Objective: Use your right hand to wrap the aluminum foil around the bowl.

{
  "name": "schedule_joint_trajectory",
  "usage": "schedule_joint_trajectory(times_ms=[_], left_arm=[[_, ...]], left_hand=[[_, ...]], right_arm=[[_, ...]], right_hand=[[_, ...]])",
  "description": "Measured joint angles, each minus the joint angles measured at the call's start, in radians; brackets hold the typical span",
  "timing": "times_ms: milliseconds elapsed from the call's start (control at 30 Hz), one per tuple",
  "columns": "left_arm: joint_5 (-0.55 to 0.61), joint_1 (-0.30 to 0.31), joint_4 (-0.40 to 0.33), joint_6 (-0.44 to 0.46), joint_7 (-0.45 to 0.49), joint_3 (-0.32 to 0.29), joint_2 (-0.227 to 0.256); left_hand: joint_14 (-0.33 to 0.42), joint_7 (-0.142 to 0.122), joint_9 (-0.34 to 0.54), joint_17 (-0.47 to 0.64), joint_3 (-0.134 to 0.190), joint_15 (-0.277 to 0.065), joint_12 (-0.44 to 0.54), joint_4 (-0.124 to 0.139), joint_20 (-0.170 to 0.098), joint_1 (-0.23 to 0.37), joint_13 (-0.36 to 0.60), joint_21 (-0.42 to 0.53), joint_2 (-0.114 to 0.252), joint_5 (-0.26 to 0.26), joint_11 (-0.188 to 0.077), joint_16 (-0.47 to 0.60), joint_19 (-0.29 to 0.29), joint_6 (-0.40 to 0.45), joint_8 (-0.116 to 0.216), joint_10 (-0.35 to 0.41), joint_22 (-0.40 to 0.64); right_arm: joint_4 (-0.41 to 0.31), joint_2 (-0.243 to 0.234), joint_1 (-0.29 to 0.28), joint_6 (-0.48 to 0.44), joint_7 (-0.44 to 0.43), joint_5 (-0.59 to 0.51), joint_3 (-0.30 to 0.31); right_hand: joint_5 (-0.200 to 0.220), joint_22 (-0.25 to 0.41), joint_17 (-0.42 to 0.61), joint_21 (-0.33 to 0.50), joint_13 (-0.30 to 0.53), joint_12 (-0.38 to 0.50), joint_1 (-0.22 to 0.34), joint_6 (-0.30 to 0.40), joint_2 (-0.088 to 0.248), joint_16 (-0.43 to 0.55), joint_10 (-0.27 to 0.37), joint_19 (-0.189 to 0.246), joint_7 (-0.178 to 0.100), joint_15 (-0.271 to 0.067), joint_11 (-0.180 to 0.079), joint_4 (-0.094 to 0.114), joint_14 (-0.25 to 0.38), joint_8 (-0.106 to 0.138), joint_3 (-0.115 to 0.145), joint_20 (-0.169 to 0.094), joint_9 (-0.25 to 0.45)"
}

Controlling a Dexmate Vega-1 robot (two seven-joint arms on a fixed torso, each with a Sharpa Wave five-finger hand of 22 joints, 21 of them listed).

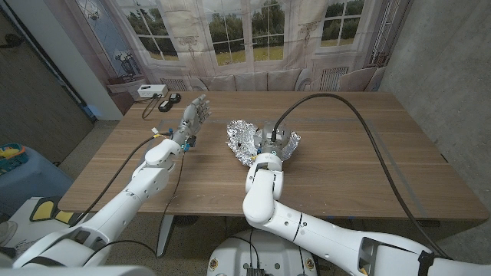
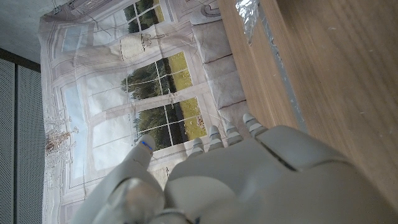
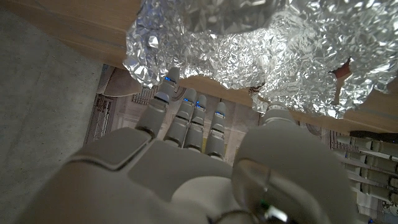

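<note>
A crumpled sheet of aluminum foil (image 1: 244,139) lies bunched at the middle of the wooden table (image 1: 368,153); its shiny folds also show in the right wrist view (image 3: 261,43) and a strip of it in the left wrist view (image 2: 249,12). The bowl is hidden under the foil. My right hand (image 1: 276,141) is at the foil's near right side, its fingers (image 3: 186,112) partly curled and held over the foil, the thumb (image 3: 280,134) apart. My left hand (image 1: 195,116) stands upright to the left of the foil, fingers apart, holding nothing.
A white box (image 1: 149,90) and small black items (image 1: 166,106) lie at the table's far left corner. A thick black cable (image 1: 360,123) arcs over the table's right half to my right arm. Windows and a curtain stand behind the table.
</note>
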Motion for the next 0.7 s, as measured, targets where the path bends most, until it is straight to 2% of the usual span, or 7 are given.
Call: schedule_joint_trajectory(times_ms=[133, 167, 300, 367, 467, 533, 700], left_arm=[[0.0, 0.0, 0.001, 0.0, 0.0, 0.0, 0.0], [0.0, 0.0, 0.001, 0.0, 0.0, 0.0, 0.0], [0.0, -0.004, 0.006, -0.001, -0.002, 0.0, -0.001], [0.001, -0.005, 0.007, -0.004, -0.003, 0.0, -0.002], [0.001, -0.007, 0.008, -0.005, -0.003, 0.0, -0.002], [0.002, -0.008, 0.009, -0.008, -0.005, 0.0, -0.002], [0.003, -0.01, 0.011, -0.011, -0.01, 0.0, -0.002]], left_hand=[[-0.002, 0.003, 0.0, 0.0, 0.0, 0.002, -0.004, 0.0, 0.0, 0.0, 0.0, 0.0, 0.0, 0.0, 0.0, 0.0, 0.0, -0.003, 0.0, 0.0, 0.0], [-0.004, 0.003, 0.0, 0.0, 0.0, 0.004, -0.004, 0.0, 0.0, 0.0, 0.0, 0.0, 0.0, 0.0, 0.0, 0.0, 0.0, -0.003, 0.0, 0.0, 0.0], [-0.005, 0.003, 0.0, 0.0, 0.0, 0.005, -0.006, 0.0, -0.004, 0.0, 0.0, 0.0, 0.0, 0.0, 0.006, 0.0, -0.004, -0.003, 0.0, -0.006, 0.0], [-0.006, 0.007, 0.0, 0.0, 0.0, 0.006, -0.007, 0.0, -0.004, 0.0, 0.0, 0.0, 0.0, 0.0, 0.003, 0.0, -0.004, -0.007, 0.0, -0.011, 0.0], [-0.016, 0.009, 0.0, 0.0, 0.0, 0.005, -0.007, 0.0, -0.004, 0.0, 0.0, 0.0, 0.0, 0.0, 0.002, 0.0, -0.004, -0.009, 0.0, -0.012, 0.0], [-0.016, 0.009, 0.0, 0.0, 0.0, 0.005, -0.007, 0.0, -0.004, 0.0, 0.0, 0.0, 0.0, 0.0, 0.002, 0.0, -0.004, -0.009, 0.0, -0.012, 0.0], [-0.016, 0.009, 0.0, 0.0, 0.004, 0.005, -0.007, -0.004, -0.004, 0.0, 0.0, 0.0, 0.0, 0.0, 0.002, 0.0, -0.004, -0.009, 0.0, -0.012, 0.0]], right_arm=[[0.034, 0.024, -0.003, 0.021, 0.119, -0.093, 0.021], [0.042, 0.03, -0.006, 0.021, 0.119, -0.093, 0.027], [0.075, 0.062, -0.019, 0.068, 0.234, -0.192, 0.061], [0.112, 0.099, -0.033, 0.089, 0.265, -0.221, 0.096], [0.124, 0.111, -0.041, 0.106, 0.295, -0.248, 0.106], [0.172, 0.151, -0.042, 0.129, 0.334, -0.275, 0.14], [0.227, 0.192, -0.041, 0.167, 0.393, -0.314, 0.17]], right_hand=[[0.0, 0.0, 0.0, -0.005, 0.0, -0.004, -0.01, -0.015, 0.002, -0.007, -0.018, -0.014, 0.006, 0.005, 0.003, 0.006, -0.016, -0.004, -0.006, 0.004, 0.0], [0.0, 0.0, 0.0, -0.008, 0.0, -0.004, -0.013, -0.022, 0.005, -0.007, -0.02, -0.022, 0.013, 0.005, 0.006, 0.008, -0.016, -0.007, -0.008, 0.005, 0.0], [0.005, 0.0, 0.002, -0.008, 0.0, -0.004, -0.034, -0.045, 0.012, -0.011, -0.036, -0.034, 0.036, 0.01, 0.021, 0.014, -0.021, -0.007, -0.014, 0.013, 0.0], [0.007, 0.0, 0.003, -0.008, 0.0, -0.01, -0.039, -0.068, 0.018, -0.015, -0.049, -0.04, 0.054, 0.015, 0.035, 0.018, -0.026, -0.012, -0.018, 0.018, 0.0], [0.013, -0.002, 0.0, -0.008, -0.005, -0.022, -0.044, -0.151, 0.015, -0.035, -0.119, -0.062, 0.078, 0.045, 0.057, 0.025, -0.056, -0.018, -0.025, 0.032, 0.0], [0.02, -0.003, 0.0, -0.011, -0.005, -0.026, -0.054, -0.226, 0.011, -0.053, -0.182, -0.086, 0.098, 0.069, 0.077, 0.028, -0.095, -0.018, -0.037, 0.038, 0.0], [0.036, -0.003, -0.008, -0.011, -0.005, -0.026, -0.052, -0.394, 0.01, -0.089, -0.354, -0.154, 0.107, 0.118, 0.112, 0.017, -0.215, -0.018, -0.055, 0.042, 0.0]])
